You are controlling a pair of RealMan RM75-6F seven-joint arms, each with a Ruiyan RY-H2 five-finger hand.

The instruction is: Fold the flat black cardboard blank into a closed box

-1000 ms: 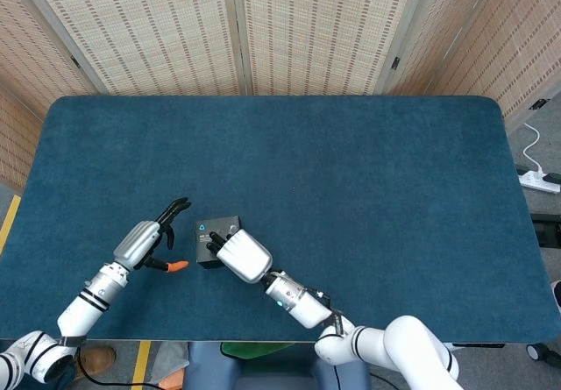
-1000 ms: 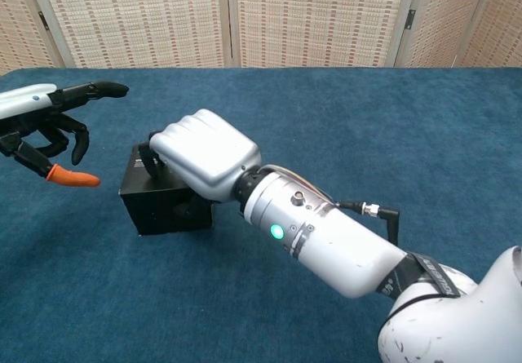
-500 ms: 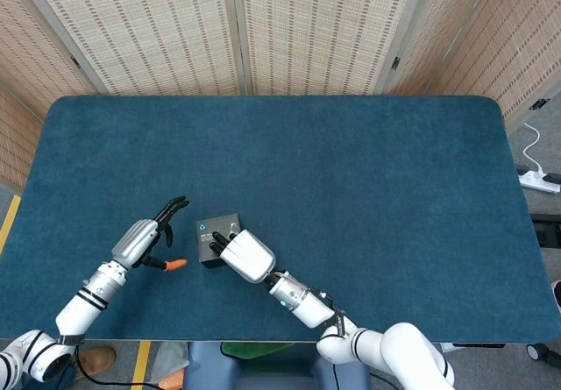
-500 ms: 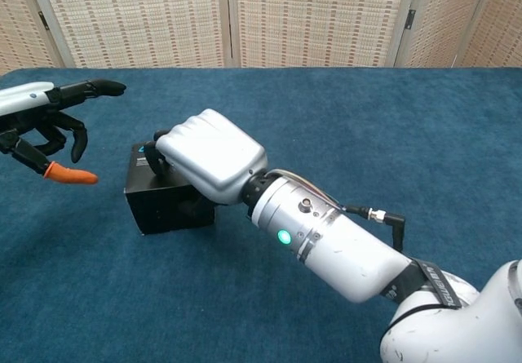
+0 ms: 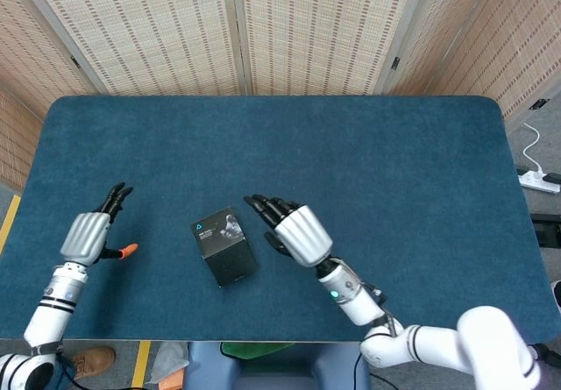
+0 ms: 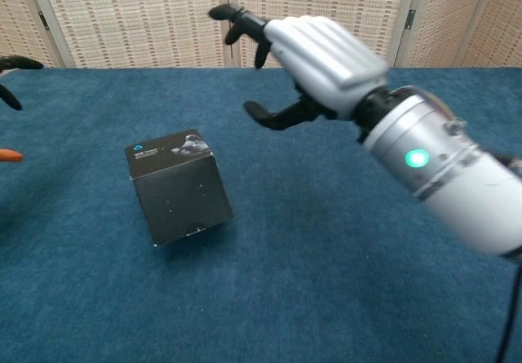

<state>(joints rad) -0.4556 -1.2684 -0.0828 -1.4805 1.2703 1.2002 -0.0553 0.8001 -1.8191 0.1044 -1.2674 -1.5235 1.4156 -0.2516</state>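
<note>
A closed black cardboard box (image 5: 223, 245) (image 6: 178, 185) stands alone on the blue table, with small white print and a blue mark on its top face. My right hand (image 5: 294, 229) (image 6: 314, 61) hovers just to the right of the box, lifted clear of it, fingers spread and holding nothing. Far to the left, my left hand (image 5: 90, 233) is open and away from the box, its orange thumb tip (image 5: 127, 250) pointing right. In the chest view only dark fingertips (image 6: 11, 63) and the orange tip (image 6: 8, 156) of that hand show at the left edge.
The blue felt table (image 5: 368, 171) stretches wide behind and to the right of the box. Woven folding screens (image 5: 237, 31) stand along its far edge. A white power strip (image 5: 539, 180) lies on the floor at the right.
My right hand has let go of the box, risen and moved right, opening its fingers. My left hand has drawn back to the left. The box now stands free, slightly turned.
</note>
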